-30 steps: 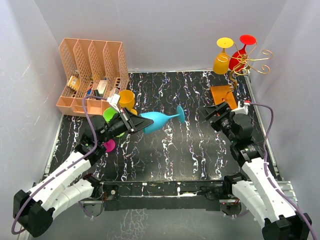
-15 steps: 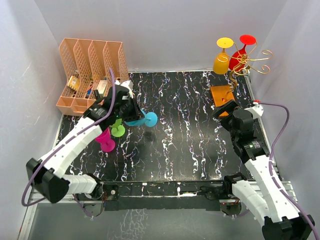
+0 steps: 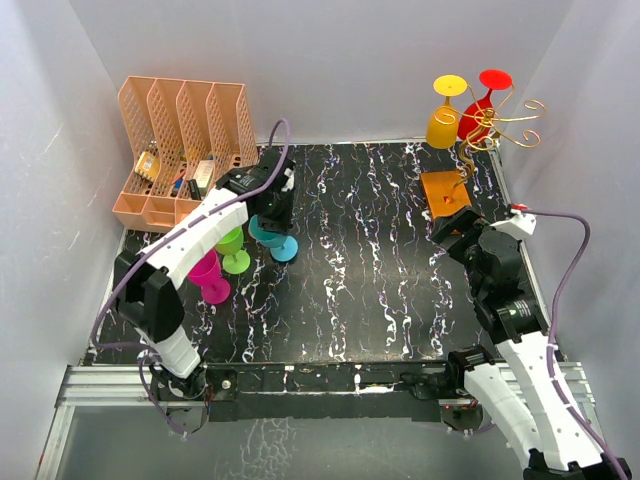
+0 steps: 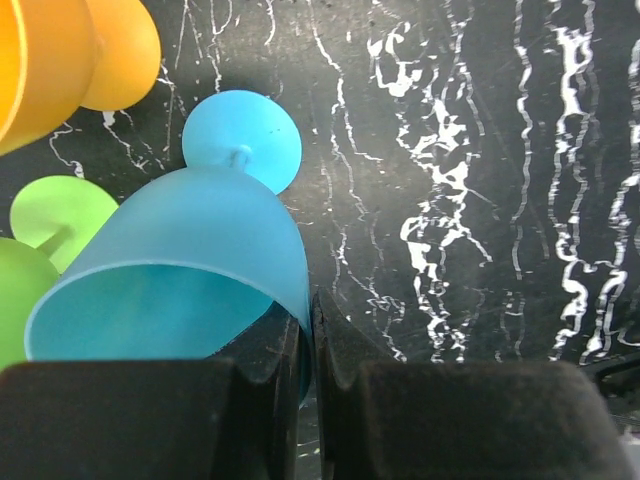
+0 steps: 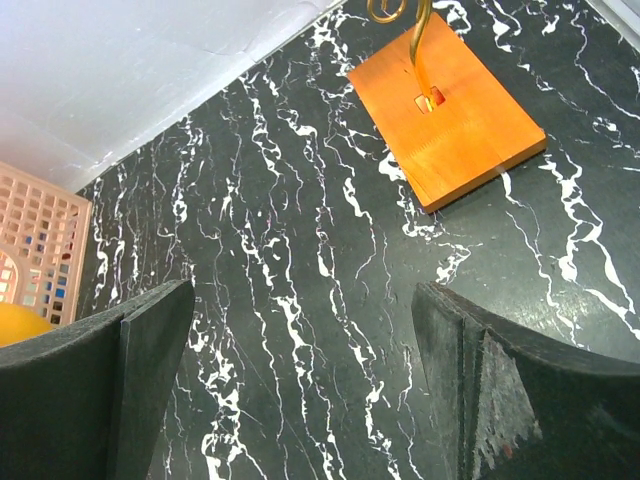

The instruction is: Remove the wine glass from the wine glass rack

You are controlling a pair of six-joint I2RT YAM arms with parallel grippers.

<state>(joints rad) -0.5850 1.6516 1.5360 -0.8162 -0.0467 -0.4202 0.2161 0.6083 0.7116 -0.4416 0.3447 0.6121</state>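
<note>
The table (image 3: 380, 290) carries the wine glass rack (image 3: 446, 190) in its far right corner, with a yellow glass (image 3: 443, 122) and a red glass (image 3: 478, 114) hanging from it. Well left of the rack, my left gripper (image 4: 308, 330) pinches the rim of the blue wine glass (image 4: 200, 250), beside a green glass (image 3: 234, 262). I'd lower until the foot sits flat, then let go straight up. My right gripper (image 5: 300, 390) gapes empty near the rack's base. The left wrist view shows that pinch up close; only overhead shows the hanging glasses.
</note>
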